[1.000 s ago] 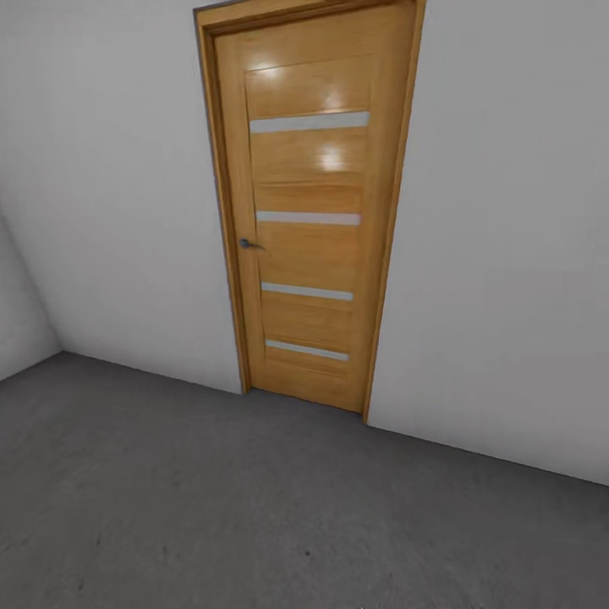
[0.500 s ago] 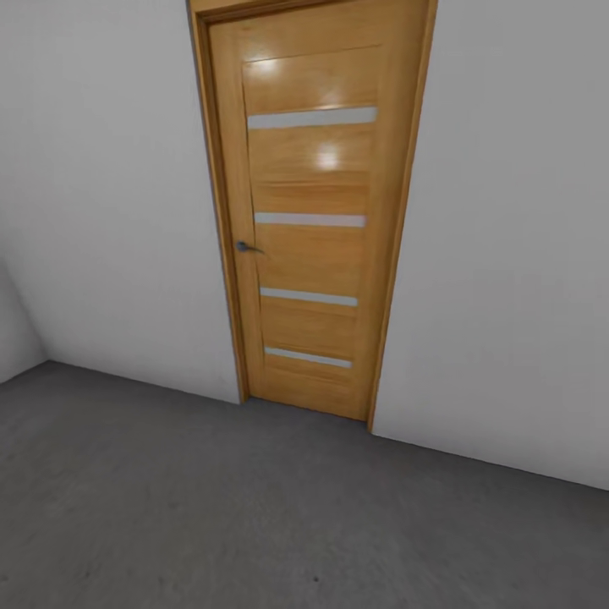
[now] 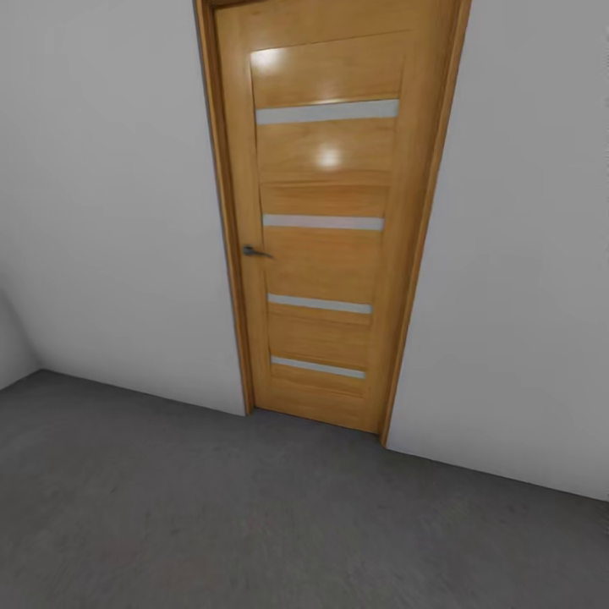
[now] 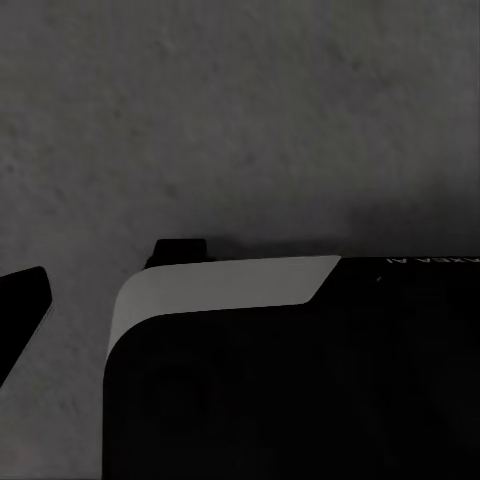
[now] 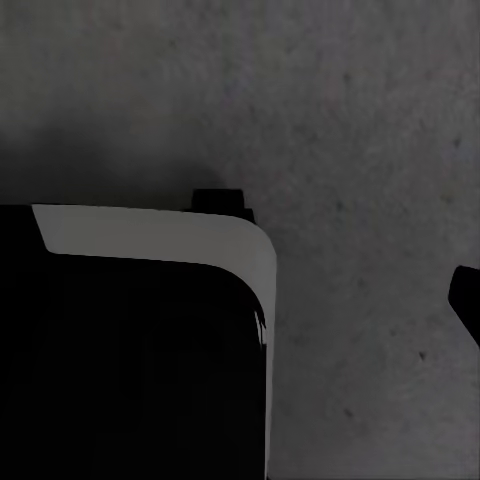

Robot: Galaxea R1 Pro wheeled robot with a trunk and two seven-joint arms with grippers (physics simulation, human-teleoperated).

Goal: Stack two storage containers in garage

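Left to right: white wall, closed wooden door with its handle at the left side, grey concrete floor near me. I'm in the garage; no containers in sight. Can't tell my grippers' state; wrists face my dark base. Bins likely light, stiff, slick: grab the rims.

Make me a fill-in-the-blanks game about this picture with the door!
1. The wooden door is ____, not open.
2. The door has ____ pale stripes across it.
3. The handle sits on the door's ____ side in the head view.
4. The floor is ____ in colour.

Missing words: shut; four; left; grey
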